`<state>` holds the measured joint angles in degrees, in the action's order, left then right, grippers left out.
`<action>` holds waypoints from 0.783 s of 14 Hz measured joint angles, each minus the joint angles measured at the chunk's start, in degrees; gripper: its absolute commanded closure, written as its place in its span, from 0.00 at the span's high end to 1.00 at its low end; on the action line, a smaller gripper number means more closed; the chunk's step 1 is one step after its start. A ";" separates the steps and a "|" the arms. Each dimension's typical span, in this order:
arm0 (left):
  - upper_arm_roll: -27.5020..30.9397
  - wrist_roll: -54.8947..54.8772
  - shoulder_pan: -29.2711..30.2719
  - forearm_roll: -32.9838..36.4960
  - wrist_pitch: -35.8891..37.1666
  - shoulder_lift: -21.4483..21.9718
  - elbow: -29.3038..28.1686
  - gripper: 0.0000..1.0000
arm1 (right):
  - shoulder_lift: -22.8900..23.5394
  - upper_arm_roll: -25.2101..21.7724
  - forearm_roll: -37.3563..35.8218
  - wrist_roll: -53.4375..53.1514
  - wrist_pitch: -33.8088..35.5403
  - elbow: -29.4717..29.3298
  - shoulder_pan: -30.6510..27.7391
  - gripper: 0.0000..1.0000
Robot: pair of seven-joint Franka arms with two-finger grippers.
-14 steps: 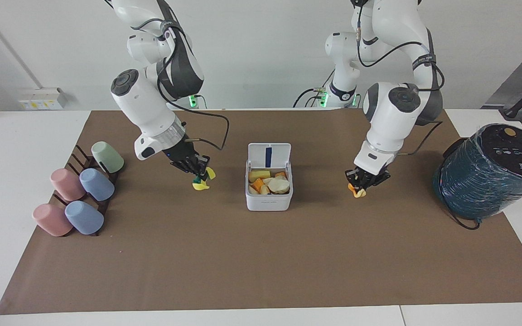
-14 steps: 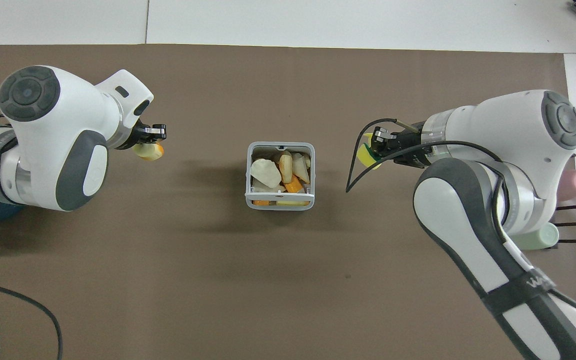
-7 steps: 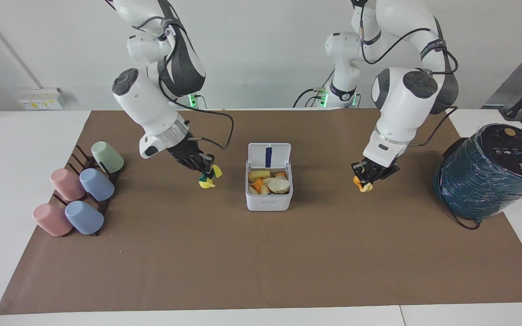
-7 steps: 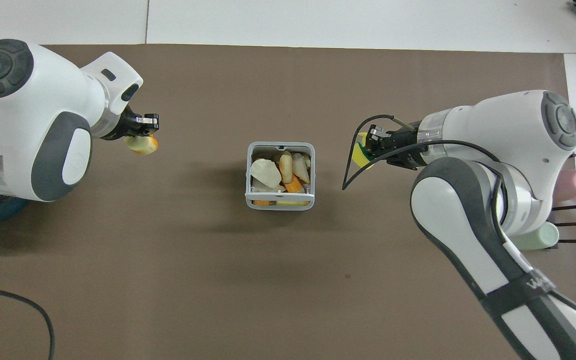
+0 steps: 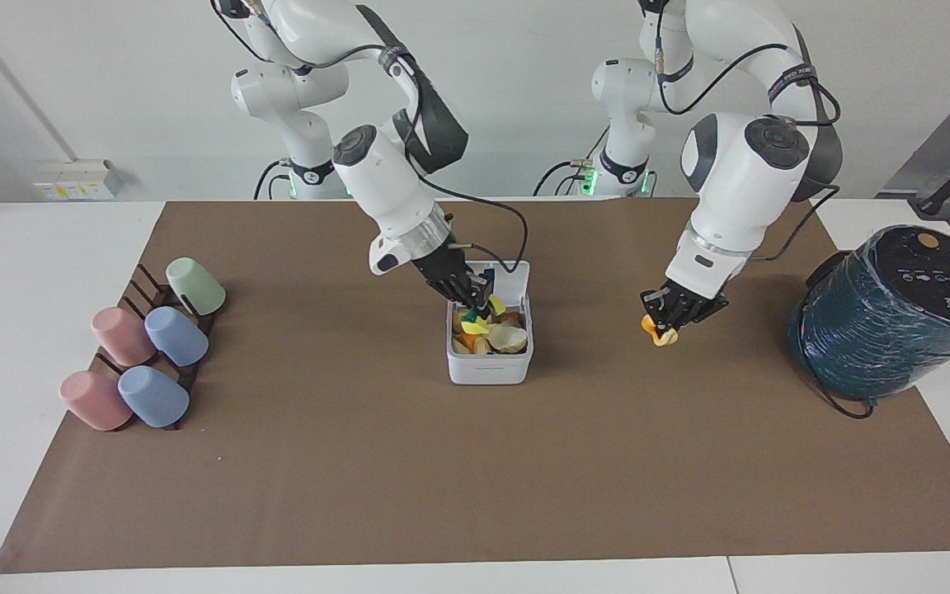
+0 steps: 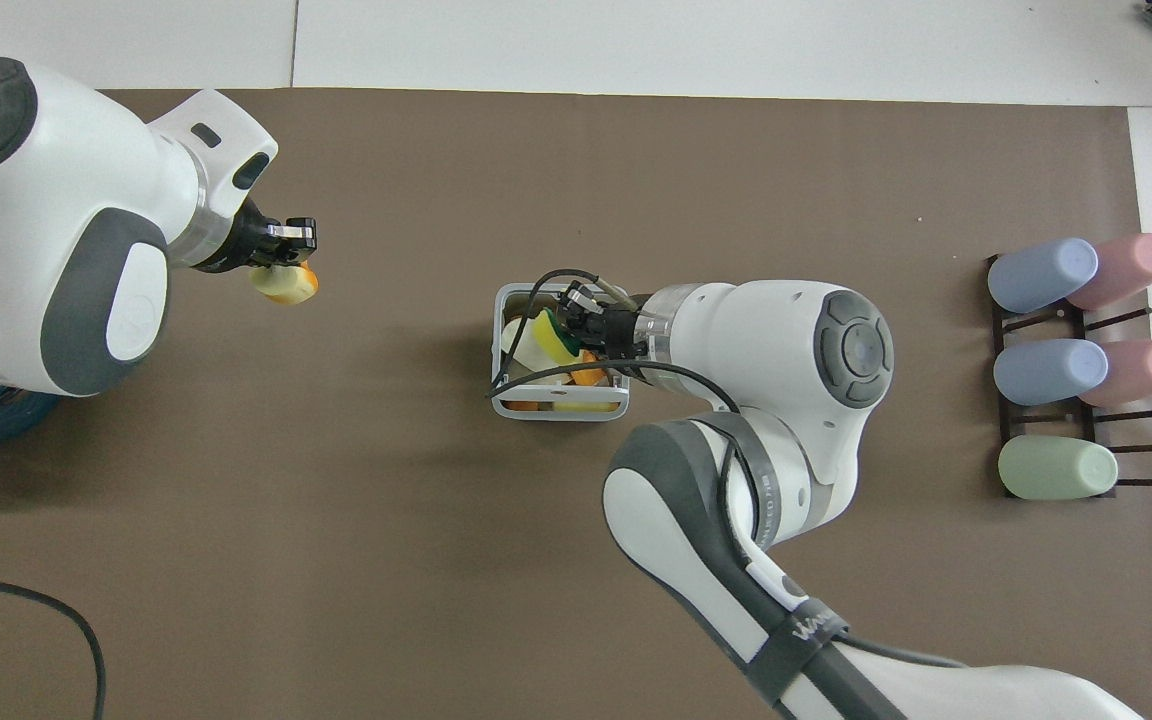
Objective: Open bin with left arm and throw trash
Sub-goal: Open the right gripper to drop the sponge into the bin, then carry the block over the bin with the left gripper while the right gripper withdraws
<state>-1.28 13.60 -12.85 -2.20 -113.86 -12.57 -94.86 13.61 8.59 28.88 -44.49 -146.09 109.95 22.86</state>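
Facing view: sponge [image 5: 479, 324] under right gripper [image 5: 482, 304], over bin [image 5: 489, 363].

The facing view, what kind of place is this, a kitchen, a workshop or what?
Most likely a robotics lab: two white robot arms are mounted at a white table covered by a brown mat, with staged props such as a rack of pastel cups and a small white bin.

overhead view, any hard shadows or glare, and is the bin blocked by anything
Overhead view: no glare, only faint soft shadows on the brown mat; the right arm and its claw cover much of the bin. Facing view: a soft shadow lies beside the bin toward the left arm's end; the right claw hides part of the lid.
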 measured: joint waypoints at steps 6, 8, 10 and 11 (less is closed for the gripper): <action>-0.49 3.00 -0.39 -2.56 -0.28 -0.05 0.06 0.00 | -2.07 -0.95 -0.67 0.21 3.26 -0.78 -1.84 1.00; -0.99 7.44 -1.99 -3.68 -2.22 -0.06 0.09 0.00 | -5.18 -1.11 -6.63 1.51 7.97 -1.21 -5.82 1.00; -1.20 12.99 -5.01 -4.08 -4.10 -0.10 0.10 0.00 | -8.18 -1.19 -14.08 4.97 14.10 -1.94 -10.61 1.00; -1.26 15.59 -6.53 -4.31 -5.06 -0.15 0.09 0.00 | -9.32 -1.24 -16.56 7.24 16.51 -2.27 -12.34 1.00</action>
<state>-2.55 29.18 -19.37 -6.51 -118.92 -12.72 -94.77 4.29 7.34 12.31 -37.25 -129.59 107.68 10.52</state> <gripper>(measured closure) 0.881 0.000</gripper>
